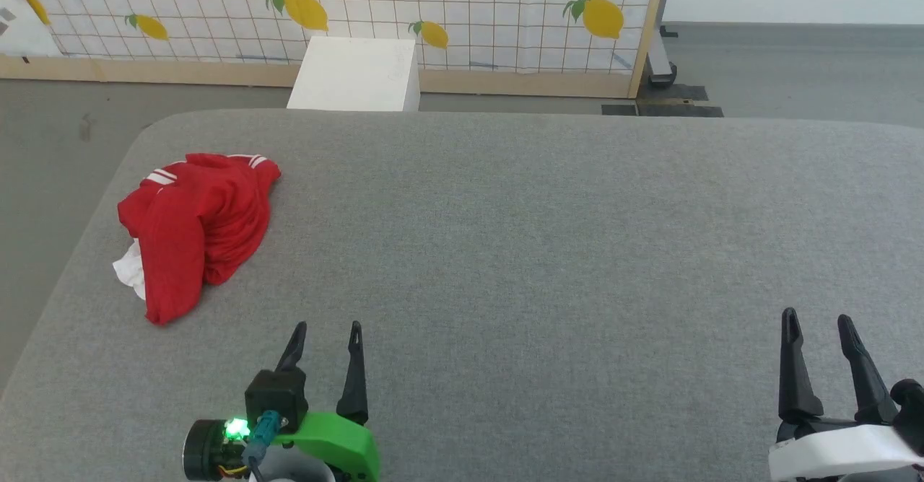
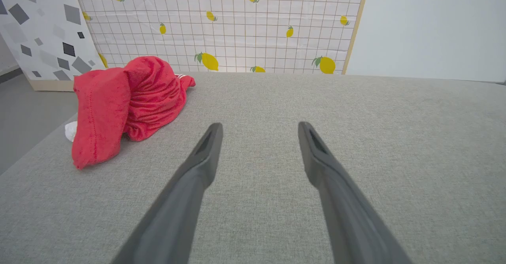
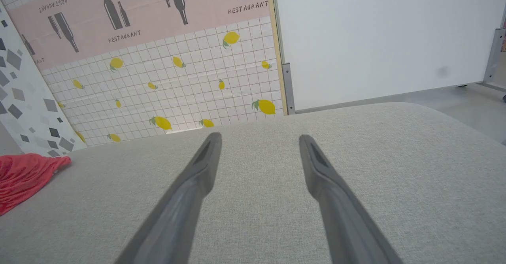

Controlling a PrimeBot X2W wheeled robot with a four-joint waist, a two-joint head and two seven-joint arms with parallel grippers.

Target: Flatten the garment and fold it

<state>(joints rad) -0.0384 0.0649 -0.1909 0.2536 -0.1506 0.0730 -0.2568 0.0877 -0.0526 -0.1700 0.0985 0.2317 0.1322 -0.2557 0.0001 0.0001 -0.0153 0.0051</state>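
The garment (image 1: 195,229) lies crumpled in a red heap near the far left edge of the grey table (image 1: 541,251), with white-and-red striped trim at its top and a bit of white cloth poking out at its left. The left wrist view has the garment (image 2: 118,106) ahead and to the left; the right wrist view catches a corner of the garment (image 3: 23,177) at its left edge. My left gripper (image 1: 326,332) stands open near the front edge, below and right of the heap, apart from it. My right gripper (image 1: 818,320) is open at the front right, nothing between its fingers.
A white box (image 1: 357,74) stands on the floor behind the table's far edge. A lemon-patterned panel (image 1: 433,13) in a wooden frame lines the back, with a white wall board (image 3: 375,38) to its right. The table's left edge drops to grey floor (image 1: 43,150).
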